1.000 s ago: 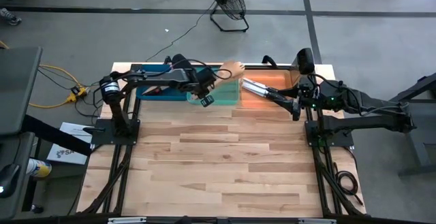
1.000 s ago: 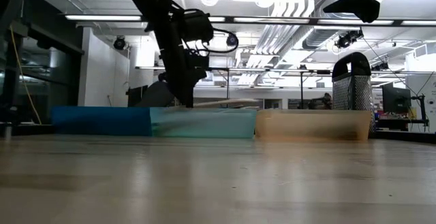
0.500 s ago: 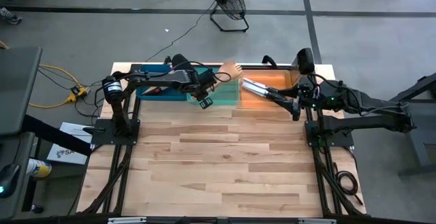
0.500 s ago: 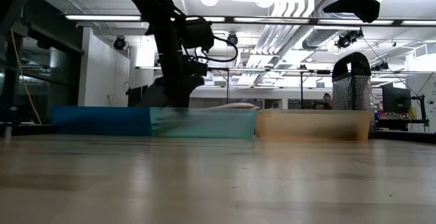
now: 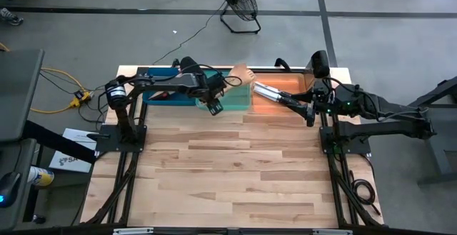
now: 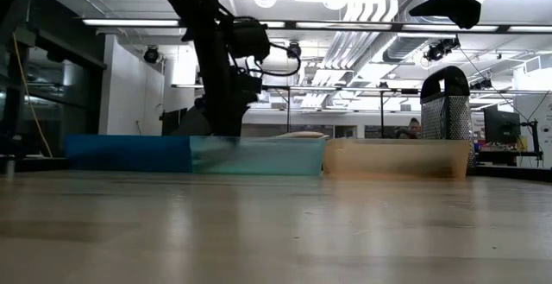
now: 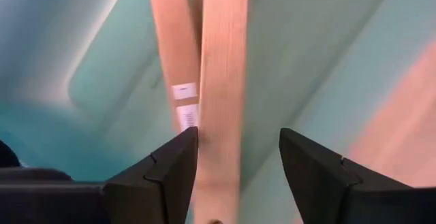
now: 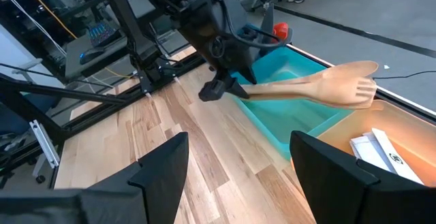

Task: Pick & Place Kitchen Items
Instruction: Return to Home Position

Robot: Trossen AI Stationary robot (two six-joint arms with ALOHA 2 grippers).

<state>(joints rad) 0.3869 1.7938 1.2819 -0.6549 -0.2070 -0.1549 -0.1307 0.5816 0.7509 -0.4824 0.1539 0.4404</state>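
Above green bin (image 5: 235,99), left gripper's (image 5: 214,107) fingers spread — spoon (image 5: 241,73) has settled lower; right gripper (image 8: 238,142) by orange bin (image 5: 270,105), fingers apart.

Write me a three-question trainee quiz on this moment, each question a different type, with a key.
1. True or false: the left gripper has its jaws shut.
2. Which bin holds the wooden utensils? A blue, B green, C orange.
3. Fill in: the steel knives, near the open right gripper, lie in the ___ bin.
Key: 1 false, they stand open above the wooden utensils; 2 B, the green bin; 3 the orange bin.
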